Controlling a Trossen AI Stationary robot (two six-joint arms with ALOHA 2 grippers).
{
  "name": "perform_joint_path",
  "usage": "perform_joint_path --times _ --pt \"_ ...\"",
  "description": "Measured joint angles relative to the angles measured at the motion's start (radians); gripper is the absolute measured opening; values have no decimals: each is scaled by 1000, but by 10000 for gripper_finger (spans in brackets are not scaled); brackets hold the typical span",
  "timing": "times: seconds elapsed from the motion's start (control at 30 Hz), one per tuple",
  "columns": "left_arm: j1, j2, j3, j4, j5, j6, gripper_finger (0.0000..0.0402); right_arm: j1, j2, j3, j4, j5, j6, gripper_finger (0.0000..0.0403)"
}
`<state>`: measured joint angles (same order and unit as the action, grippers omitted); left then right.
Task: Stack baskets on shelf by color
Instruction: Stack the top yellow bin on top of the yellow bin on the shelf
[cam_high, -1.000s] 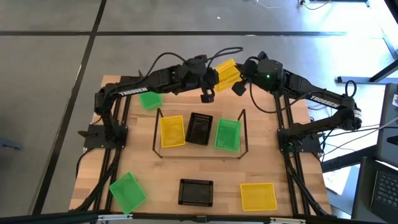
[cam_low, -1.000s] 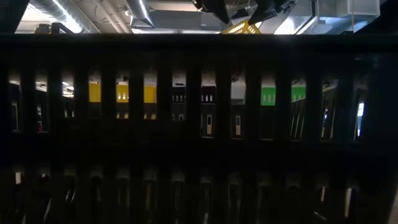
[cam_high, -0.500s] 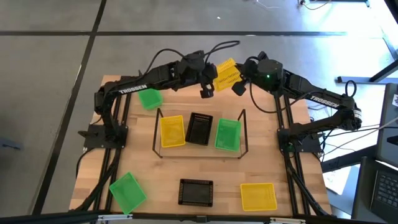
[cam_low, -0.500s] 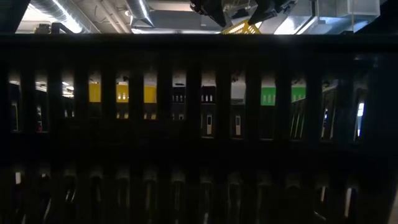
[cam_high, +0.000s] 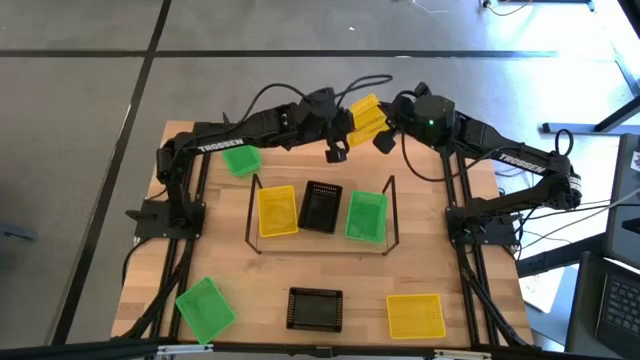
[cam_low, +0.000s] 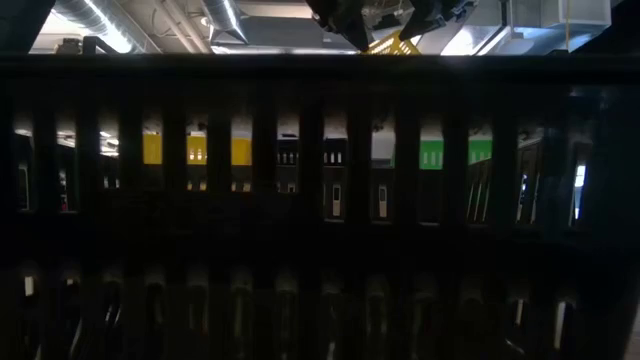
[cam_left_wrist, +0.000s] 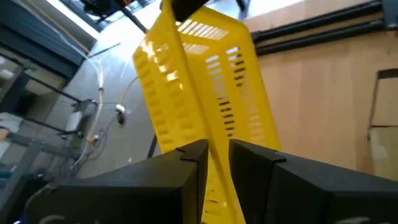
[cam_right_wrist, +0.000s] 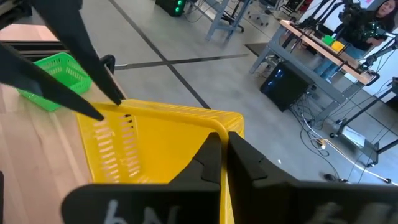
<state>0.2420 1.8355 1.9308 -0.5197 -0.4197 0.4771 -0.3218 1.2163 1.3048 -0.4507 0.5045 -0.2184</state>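
Both arms meet above the table's (cam_high: 300, 275) far edge, sharing one yellow basket (cam_high: 364, 118) held in the air, tilted on edge. The left gripper (cam_left_wrist: 213, 157) pinches one wall of this basket between its two fingers, which stand slightly apart with the thin plastic wall between them. The right gripper (cam_right_wrist: 224, 148) is clamped on the basket's rim from the opposite side, fingers pressed together on the wall. In the low view only the lifted basket's lower part (cam_low: 390, 44) shows at the upper edge, between dark gripper parts. The shelf (cam_high: 322, 213) sits at the table's centre, nearer the camera than the held basket and well apart from it. On the shelf, three baskets lie side by side: a yellow one (cam_high: 277, 211) on the left-arm side, a black one (cam_high: 321, 206) in the middle, and a green one (cam_high: 366, 216) on the right-arm side. Off the shelf, a green basket (cam_high: 241, 159) lies on the table near the far edge beneath the left arm. Along the near edge lie three more, well apart from each other: a green basket (cam_high: 205, 308) on the left-arm side, a black basket (cam_high: 315, 308) in the centre, and a yellow basket (cam_high: 415, 315) on the right-arm side.
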Motion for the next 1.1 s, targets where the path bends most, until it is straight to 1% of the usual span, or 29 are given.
perform_joint_path --times 0.23,0.4,0.53,0.67,0.87,1.0,1.1 --pt "0 10 0 4 -89 16 55 0 0 0 7 0 4 0" --pt "0 11 0 6 -112 31 55 0 -1 0 7 0 4 0" --pt "0 11 0 5 -110 24 55 0 -1 0 7 0 4 0" --pt "3 11 0 4 -84 24 55 0 -1 0 7 -1 4 0" --pt "7 11 0 4 -84 23 55 0 -1 0 16 -7 4 0" --pt "14 11 0 4 -86 -29 55 0 0 0 19 -8 4 0" --pt "14 11 0 4 -87 -30 55 0 0 0 20 -9 4 0"
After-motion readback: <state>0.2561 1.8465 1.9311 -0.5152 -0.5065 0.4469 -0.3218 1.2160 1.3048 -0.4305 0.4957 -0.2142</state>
